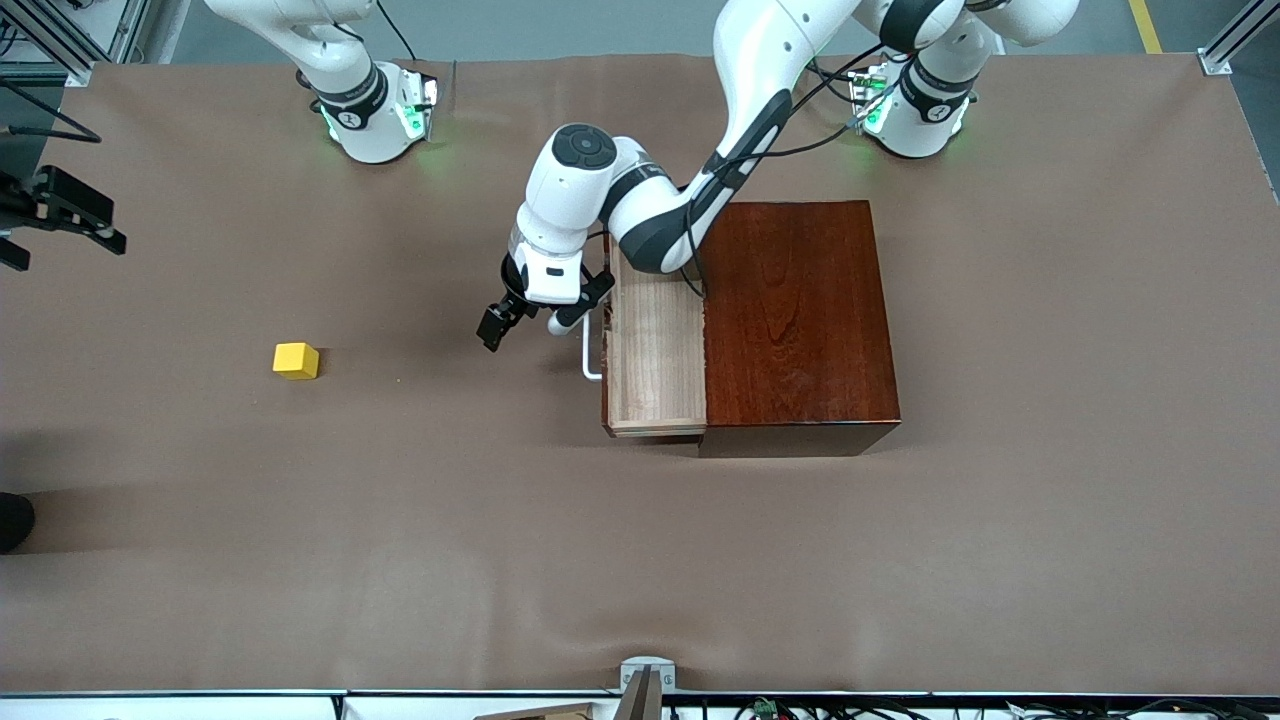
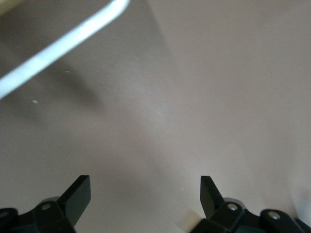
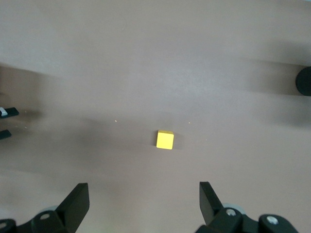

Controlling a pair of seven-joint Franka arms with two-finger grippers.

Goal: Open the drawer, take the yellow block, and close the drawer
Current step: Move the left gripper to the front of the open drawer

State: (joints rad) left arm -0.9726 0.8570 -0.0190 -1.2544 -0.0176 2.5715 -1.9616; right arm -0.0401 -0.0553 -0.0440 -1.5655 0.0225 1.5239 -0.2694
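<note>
The drawer of pale wood is pulled out of the dark reddish-brown box toward the right arm's end of the table, and its tray looks empty. Its white bar handle also shows in the left wrist view. My left gripper is open and empty just off the handle, not touching it; its fingertips frame bare table. The yellow block lies on the table apart from the box, toward the right arm's end. My right gripper is open, high over the block, and at the left edge of the front view.
The brown table cover stretches wide around the box. My right gripper juts in at the edge by the right arm's end. A dark round object sits at that same edge, nearer the front camera, and shows in the right wrist view.
</note>
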